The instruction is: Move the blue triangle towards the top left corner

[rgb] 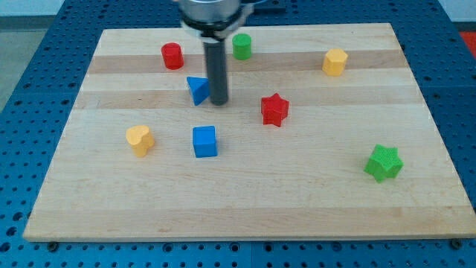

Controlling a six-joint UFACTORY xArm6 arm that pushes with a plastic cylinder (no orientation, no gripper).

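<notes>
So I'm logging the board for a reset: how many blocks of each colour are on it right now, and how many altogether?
Red: 2, the red cylinder and the red star
Green: 2, the green cylinder and the green star
Yellow: 2, the yellow block and the yellow heart
Blue: 2, the blue triangle and the blue cube
Total: 8

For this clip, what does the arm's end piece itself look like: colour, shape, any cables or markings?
A straight, dark grey, smooth cylindrical rod, ending in my tip. At the view's top it enters a wider, rounded, lighter metallic-looking collar with a dark band. No cables, labels or markings are visible on the part in frame.
</notes>
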